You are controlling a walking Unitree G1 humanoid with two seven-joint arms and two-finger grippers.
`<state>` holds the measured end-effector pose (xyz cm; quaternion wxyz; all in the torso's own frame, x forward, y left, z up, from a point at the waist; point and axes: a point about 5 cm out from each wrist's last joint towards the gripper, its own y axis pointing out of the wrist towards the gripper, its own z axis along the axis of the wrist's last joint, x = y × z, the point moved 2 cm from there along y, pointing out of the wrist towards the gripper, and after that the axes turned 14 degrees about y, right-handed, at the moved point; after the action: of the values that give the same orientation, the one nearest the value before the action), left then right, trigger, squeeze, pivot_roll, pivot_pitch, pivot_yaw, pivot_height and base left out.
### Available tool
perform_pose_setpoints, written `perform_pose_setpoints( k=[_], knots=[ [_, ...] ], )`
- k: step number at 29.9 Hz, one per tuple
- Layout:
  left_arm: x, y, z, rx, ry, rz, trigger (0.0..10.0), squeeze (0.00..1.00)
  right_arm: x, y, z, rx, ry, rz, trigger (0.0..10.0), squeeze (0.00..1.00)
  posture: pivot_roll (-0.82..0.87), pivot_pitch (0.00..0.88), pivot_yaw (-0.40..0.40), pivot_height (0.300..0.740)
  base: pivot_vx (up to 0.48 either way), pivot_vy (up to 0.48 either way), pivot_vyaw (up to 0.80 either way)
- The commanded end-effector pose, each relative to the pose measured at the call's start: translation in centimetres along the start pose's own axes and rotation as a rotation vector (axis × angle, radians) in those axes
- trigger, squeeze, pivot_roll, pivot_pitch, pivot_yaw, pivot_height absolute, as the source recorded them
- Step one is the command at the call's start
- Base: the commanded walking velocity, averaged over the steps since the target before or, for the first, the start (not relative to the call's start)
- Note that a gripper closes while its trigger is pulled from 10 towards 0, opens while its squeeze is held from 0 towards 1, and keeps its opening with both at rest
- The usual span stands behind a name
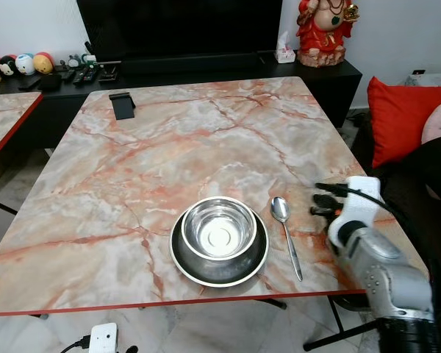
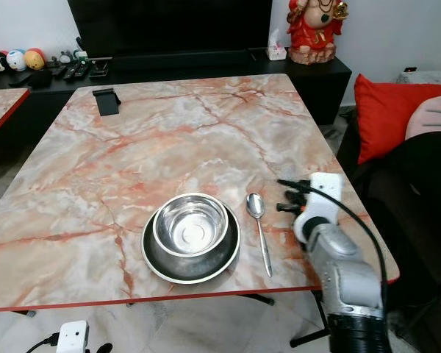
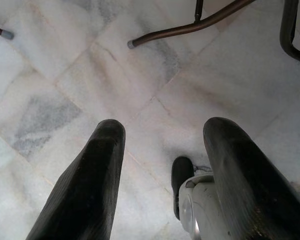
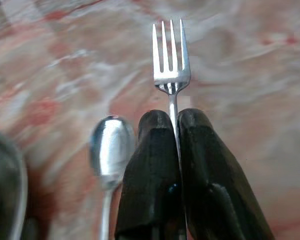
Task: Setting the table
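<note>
Silver steel fork [image 4: 171, 65] is clamped by its handle between the closed black fingers of the right gripper [image 4: 173, 117], above the marble-patterned table [image 1: 184, 140], beside the steel spoon [image 1: 285, 234] and the steel bowl [image 1: 218, 227] on its dark round plate [image 1: 188, 262]. Left gripper [image 3: 162, 145] is held apart over white floor tiles [image 3: 65, 70].

Marble-pattern table [image 1: 206, 140], red edge trim. Right gripper [image 1: 325, 200] sits over its right side near the front edge. Spoon [image 1: 285, 234] lies flat just left of the gripper, bowl end away from the robot. Dark plate [image 1: 219, 263] further left, just beside the spoon, steel bowl [image 1: 219, 228] on it. Black stand [image 1: 122, 105] well apart, far-left corner.
</note>
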<state>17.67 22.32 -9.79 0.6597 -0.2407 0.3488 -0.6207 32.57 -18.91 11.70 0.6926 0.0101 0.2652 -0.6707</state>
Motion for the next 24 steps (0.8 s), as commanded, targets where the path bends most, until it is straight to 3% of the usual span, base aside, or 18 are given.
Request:
perform_pose_setpoints(
  k=[1,24],
  knots=[
    [-0.2,-0.1,-0.5,-0.016,-0.004,0.012,10.0,0.00,-0.4,0.3,-0.3,-0.014,-0.008,0.002,10.0,0.00,-0.12,0.000,0.054,0.740,0.000,0.000,0.00],
    [-0.7,-0.4,-1.3,-0.032,-0.009,0.016,10.0,0.00,-0.2,1.5,-1.7,-0.060,-0.040,-0.070,10.0,0.00,-0.11,0.000,0.054,0.740,0.000,0.000,0.00]
  ],
)
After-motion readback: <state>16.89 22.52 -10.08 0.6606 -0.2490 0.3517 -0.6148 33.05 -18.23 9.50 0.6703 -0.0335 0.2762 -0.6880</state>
